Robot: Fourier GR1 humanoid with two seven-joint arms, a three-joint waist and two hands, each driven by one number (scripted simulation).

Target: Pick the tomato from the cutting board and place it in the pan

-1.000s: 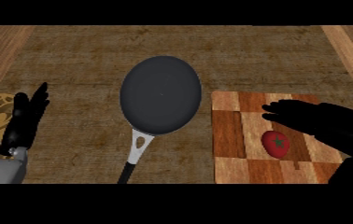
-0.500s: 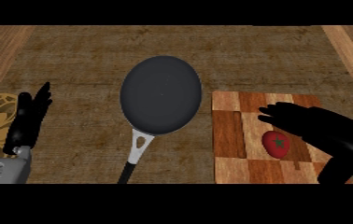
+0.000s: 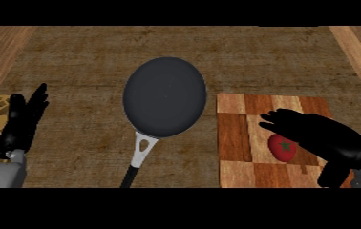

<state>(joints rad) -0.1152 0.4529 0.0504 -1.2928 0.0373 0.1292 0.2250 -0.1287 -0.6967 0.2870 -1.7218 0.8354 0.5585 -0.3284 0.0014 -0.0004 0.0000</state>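
A red tomato with a green stem lies on the wooden cutting board at the lower right. My right hand hovers over the board, its fingers spread above and to the right of the tomato, without closing round it. The dark pan sits in the middle of the counter, its white and black handle pointing toward me. My left hand rests open at the left edge, fingers up.
The counter top is brown and mottled, with lighter wooden strips at the far left and far right edges. A yellowish object shows partly behind my left hand at the left edge.
My right hand has slid down and nearer over the board, lowering toward the tomato. The left hand has stayed in place.
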